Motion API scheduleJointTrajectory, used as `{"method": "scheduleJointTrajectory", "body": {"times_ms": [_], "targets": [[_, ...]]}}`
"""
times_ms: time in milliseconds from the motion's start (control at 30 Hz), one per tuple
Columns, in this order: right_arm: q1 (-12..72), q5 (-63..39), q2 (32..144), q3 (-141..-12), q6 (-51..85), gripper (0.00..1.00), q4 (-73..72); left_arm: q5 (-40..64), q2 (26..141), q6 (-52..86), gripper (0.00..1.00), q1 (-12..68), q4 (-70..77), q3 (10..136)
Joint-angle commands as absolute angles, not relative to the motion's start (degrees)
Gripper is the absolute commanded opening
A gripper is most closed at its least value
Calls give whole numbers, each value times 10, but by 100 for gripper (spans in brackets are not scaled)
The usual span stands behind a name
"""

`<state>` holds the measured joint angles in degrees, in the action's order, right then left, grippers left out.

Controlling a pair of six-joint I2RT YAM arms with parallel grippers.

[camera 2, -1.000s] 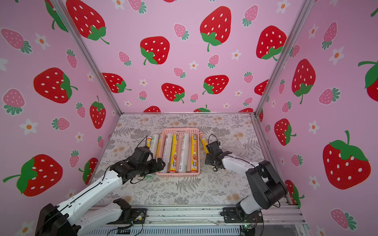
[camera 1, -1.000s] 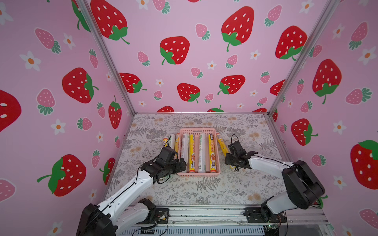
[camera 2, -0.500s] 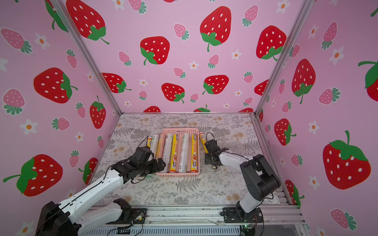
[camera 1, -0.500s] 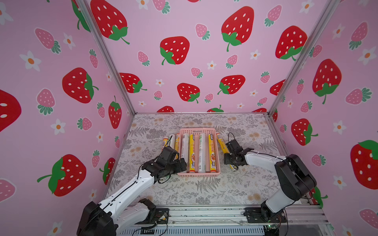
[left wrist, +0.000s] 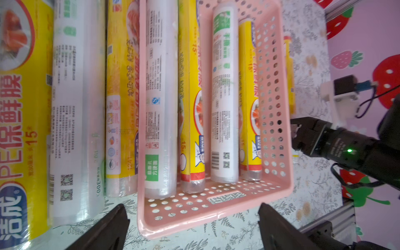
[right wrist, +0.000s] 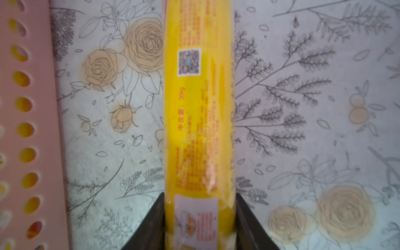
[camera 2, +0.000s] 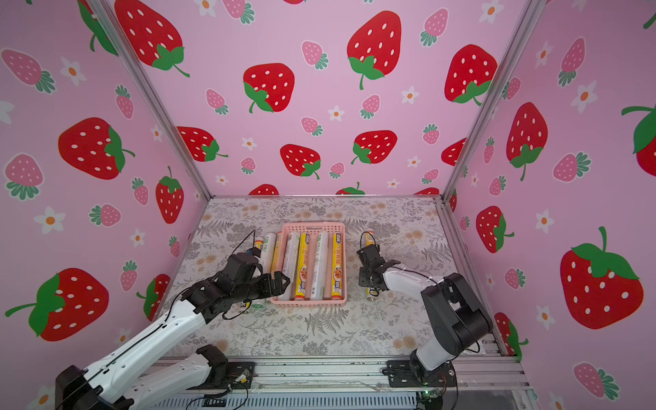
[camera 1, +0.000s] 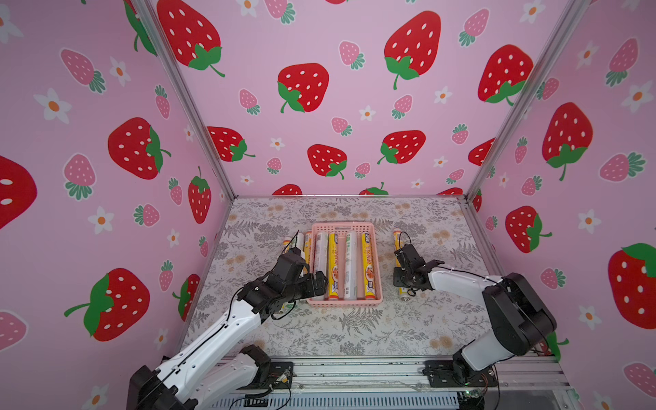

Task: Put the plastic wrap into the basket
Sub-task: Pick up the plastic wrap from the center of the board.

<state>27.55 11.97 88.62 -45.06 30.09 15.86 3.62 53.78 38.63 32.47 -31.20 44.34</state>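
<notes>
Plastic wrap roll (right wrist: pixel 199 108) parallel to basket (right wrist: pixel 50 129), seemingly flat; right pincer (right wrist: pixel 199 201) clamps it; left pincer (left wrist: pixel 191 207) wide, empty.

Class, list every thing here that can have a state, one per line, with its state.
basket: upright on table, four rolls inside.
yellow roll right of basket: lying flat, clamped.
three rolls left of basket: lying loose on table.
left gripper: open, empty.
right gripper: shut on yellow roll.
</notes>
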Motion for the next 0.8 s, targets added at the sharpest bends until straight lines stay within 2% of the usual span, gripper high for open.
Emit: {"method": "scheduleJointTrajectory", "body": {"times_ms": [0,200,367,533,767], "targets": [[274,124,830,-453,312,40,189,17,502,379,99,327,-342,470],[286,109,731,-499,352,39,290,-7,459,387,100,324,-358,474],[334,108,693,-558,402,39,364,109,529,365,100,288,-347,545],[421,141,707,-611,443,39,399,120,568,375,100,285,-331,540],[500,158,797,-685,485,38,402,108,504,405,99,265,-299,437]]}}
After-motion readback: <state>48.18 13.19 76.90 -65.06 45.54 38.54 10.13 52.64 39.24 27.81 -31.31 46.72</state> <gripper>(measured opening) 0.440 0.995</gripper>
